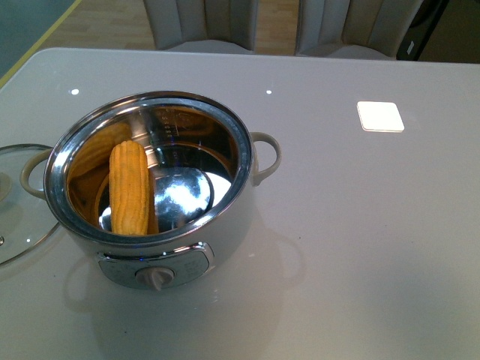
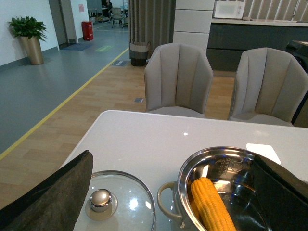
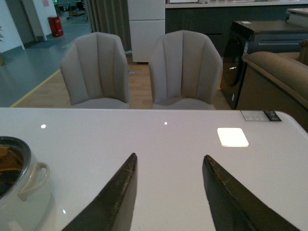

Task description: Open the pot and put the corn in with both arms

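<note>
The cream-white pot [image 1: 225, 232] stands open at the table's left, knob facing front. The yellow corn [image 1: 129, 187] lies inside its steel bowl, leaning on the left wall. The glass lid [image 1: 19, 217] lies flat on the table left of the pot. No arm shows in the front view. In the left wrist view my left gripper [image 2: 171, 159] is open and empty, its fingers spread wide above the lid [image 2: 113, 204], the pot [image 2: 168, 204] and the corn [image 2: 211, 204]. My right gripper [image 3: 169, 157] is open and empty over bare table, right of the pot [image 3: 24, 192].
A white square patch of light [image 1: 380, 116] lies on the table at the back right. Two grey chairs [image 2: 178, 79] stand behind the far edge. The table's surface [image 1: 360, 247] is glossy white.
</note>
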Available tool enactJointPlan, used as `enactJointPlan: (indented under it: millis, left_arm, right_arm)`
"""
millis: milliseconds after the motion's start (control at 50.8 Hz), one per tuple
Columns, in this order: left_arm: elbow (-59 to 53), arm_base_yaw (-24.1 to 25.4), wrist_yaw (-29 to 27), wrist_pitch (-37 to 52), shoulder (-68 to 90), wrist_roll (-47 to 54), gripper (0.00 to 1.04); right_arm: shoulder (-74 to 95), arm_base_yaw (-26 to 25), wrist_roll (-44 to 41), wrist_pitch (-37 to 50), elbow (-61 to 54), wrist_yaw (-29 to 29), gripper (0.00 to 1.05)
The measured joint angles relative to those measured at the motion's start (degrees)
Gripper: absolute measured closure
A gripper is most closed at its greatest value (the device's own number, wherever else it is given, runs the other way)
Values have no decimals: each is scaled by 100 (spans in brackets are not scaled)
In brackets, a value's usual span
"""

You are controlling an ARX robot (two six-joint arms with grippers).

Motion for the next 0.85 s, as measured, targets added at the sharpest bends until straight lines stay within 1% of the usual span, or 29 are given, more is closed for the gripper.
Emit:
enactJointPlan:
  millis: [138, 158, 197, 217, 295, 315, 354, 394, 847]
  left_arm:
    - [0, 0, 0, 0, 0, 0, 7]
    - [0, 2, 0, 0, 0, 0, 7]
    - [0, 0, 0, 0, 0, 0, 7]
    - [0, 0, 0, 0, 0, 0, 7]
    - [0, 0, 0, 0, 0, 0, 7]
    - [0, 0, 0, 0, 0, 0, 7]
    - [0, 0, 0, 0, 0, 0, 7]
    - [0, 0, 0, 0, 0, 0, 7]
    - [0, 0, 0, 0, 0, 0, 7]
  right_arm:
    - [0, 0, -2, 0, 0, 0, 42]
    - [0, 0, 0, 0, 0, 0, 40]
    - [0, 0, 0, 0, 0, 0, 33]
    - [0, 0, -2, 0, 0, 0, 31]
    - [0, 0, -2, 0, 0, 0, 17]
    - [0, 0, 0, 0, 0, 0, 12]
    - [0, 0, 0, 0, 0, 0, 7]
    - [0, 0, 0, 0, 0, 0, 9]
    - [0, 0, 0, 0, 0, 0, 9]
